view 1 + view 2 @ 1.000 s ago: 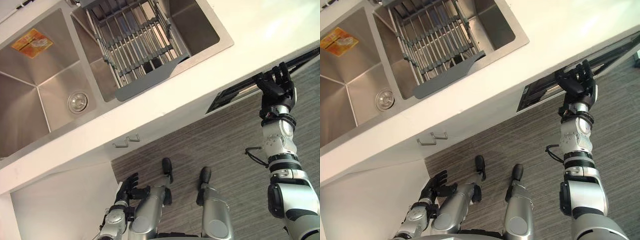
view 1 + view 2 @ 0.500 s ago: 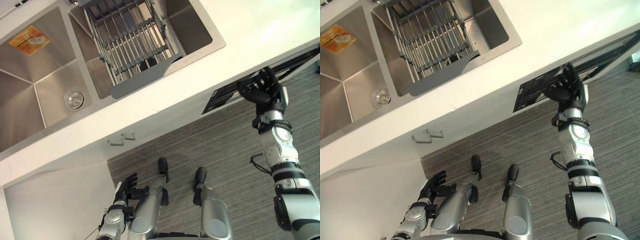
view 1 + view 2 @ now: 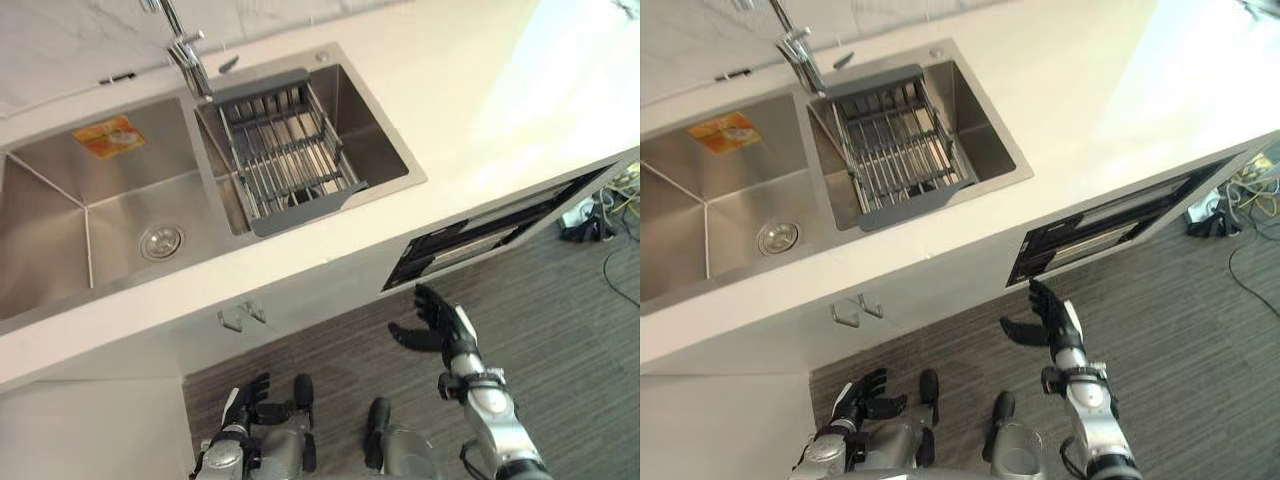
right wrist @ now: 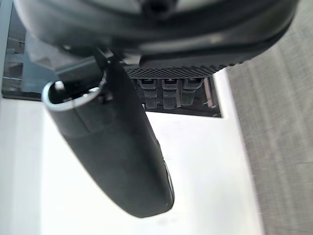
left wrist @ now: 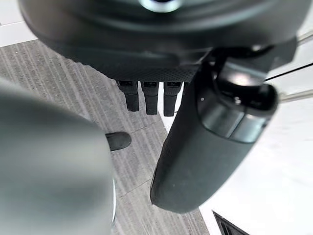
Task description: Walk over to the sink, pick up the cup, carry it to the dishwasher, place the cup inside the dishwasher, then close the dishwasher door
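Under the counter lip, dishwasher door: a dark strip along the white cabinet front, to the right of the sink. It looks all but shut, though whether it has latched cannot be told from above.
Cup: neither hand holds it. Going by the door, it is judged to be inside the dishwasher, which cannot be confirmed.
Right hand: hovers just below the dark strip and appears clear of it. Its fingers are straight and spread, the thumb is out, and it holds nothing. Its wrist view has the fingers pointing at the strip, with white panel beside it.
Left hand: hangs low at the robot's side over the floor, fingers loosely relaxed and empty.
Step in hand: judged to be the last one, closing the door, nearly or wholly done.
Doing it well: if a gap remains, lay flat fingers on the dark door front near its middle. Push straight in toward the cabinet, evenly, until the door seats. Keep the fingers off the top edge so none is caught under the counter.
Risk: a push near one end could skew the door and leave it unlatched.
Counter: white, running above the door.
Sink: a steel double basin set in the counter, with a rack across the right basin and a faucet behind it.
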You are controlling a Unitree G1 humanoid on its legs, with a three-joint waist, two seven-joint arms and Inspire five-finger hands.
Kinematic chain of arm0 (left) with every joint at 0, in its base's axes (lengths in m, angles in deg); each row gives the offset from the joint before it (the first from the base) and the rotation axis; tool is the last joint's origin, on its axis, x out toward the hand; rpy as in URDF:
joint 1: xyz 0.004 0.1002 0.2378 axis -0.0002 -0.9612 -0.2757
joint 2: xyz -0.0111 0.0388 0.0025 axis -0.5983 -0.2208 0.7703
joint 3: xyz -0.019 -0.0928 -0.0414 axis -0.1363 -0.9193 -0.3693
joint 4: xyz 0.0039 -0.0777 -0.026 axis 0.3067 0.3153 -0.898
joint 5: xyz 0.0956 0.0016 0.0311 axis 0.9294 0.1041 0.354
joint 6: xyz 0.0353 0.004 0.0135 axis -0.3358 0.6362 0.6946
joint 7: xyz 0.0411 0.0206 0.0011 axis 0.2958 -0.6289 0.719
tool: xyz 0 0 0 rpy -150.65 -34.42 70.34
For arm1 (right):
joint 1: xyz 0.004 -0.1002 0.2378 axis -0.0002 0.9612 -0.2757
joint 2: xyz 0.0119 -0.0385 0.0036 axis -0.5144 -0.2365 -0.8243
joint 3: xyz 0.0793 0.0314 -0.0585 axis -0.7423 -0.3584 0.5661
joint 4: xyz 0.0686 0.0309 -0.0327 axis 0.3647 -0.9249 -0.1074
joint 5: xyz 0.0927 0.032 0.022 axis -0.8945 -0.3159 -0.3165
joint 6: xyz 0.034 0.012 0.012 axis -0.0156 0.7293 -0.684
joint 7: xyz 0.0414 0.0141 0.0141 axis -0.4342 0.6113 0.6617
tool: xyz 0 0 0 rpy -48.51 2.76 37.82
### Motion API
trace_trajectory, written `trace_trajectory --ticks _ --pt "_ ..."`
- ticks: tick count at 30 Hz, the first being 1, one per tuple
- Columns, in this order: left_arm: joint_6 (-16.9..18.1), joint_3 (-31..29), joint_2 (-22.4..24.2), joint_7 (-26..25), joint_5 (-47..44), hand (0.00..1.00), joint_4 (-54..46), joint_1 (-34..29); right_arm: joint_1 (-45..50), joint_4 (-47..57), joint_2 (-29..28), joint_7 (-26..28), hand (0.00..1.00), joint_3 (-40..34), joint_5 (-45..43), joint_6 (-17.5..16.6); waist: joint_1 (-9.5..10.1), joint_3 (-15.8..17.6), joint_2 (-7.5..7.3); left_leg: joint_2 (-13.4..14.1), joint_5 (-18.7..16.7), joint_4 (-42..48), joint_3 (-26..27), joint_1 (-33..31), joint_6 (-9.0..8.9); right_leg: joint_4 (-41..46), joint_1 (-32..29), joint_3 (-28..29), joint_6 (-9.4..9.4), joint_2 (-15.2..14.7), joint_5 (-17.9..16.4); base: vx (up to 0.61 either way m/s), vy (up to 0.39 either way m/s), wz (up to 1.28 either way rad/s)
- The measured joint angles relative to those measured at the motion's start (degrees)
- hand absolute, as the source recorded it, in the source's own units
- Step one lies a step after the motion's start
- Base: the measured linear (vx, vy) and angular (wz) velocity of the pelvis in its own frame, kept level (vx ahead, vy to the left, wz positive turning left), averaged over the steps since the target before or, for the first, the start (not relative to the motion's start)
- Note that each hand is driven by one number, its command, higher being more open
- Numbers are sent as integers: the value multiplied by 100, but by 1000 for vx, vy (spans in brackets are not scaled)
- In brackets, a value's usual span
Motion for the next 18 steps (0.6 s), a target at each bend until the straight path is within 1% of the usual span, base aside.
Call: trace_trajectory --ticks 1,3,6,8,9,12,14,18 --pt "-4 0 -1 -2 1 90 5 -8 38 -56 -31 -24 90 -11 42 9 -2 -19 -4 -3 -6 0 -7 30 1 -23 44 -10 2 1 1 47 -10 8" --pt "-14 1 -2 -5 20 90 39 -41 68 -514 -167 -64 90 -128 197 16 -2 -140 -29 -11 -30 -3 -38 105 3 -92 166 -58 6 5 2 40 -12 10" --pt "-45 0 -2 3 56 90 133 -44 -1 -1521 -317 -69 90 -339 194 75 9 -298 -59 -31 -36 -24 -126 189 6 -215 342 -143 11 11 16 51 -18 13" --pt "-64 -8 -12 3 54 90 153 -45 -65 -2040 -389 -58 90 -473 143 122 12 -318 -75 -38 -44 -28 -146 255 17 -254 436 -163 -7 14 28 53 -14 6" --pt "-78 -13 -17 4 54 90 164 -45 -127 -2392 -450 -63 90 -598 39 145 10 -325 -86 -43 -51 -29 -156 299 25 -297 505 -177 -4 20 31 52 -15 4" --pt "-136 -53 -15 12 53 90 188 -60 -145 -2961 -508 -64 90 -827 -375 209 12 -402 -96 -53 -67 -31 -192 348 24 -360 611 -224 3 27 37 47 -17 6" --pt "-144 -172 -6 18 50 90 195 -82 -132 -3086 -538 -66 90 -949 -558 265 13 -416 -115 -58 -74 -33 -216 403 18 -411 701 -257 6 34 40 32 -17 7" --pt "-151 -312 -3 19 40 90 207 -127 -155 -3192 -622 -81 90 -1112 -750 269 20 -486 -155 -65 -94 -35 -278 479 5 -474 830 -323 8 46 38 13 -16 7"
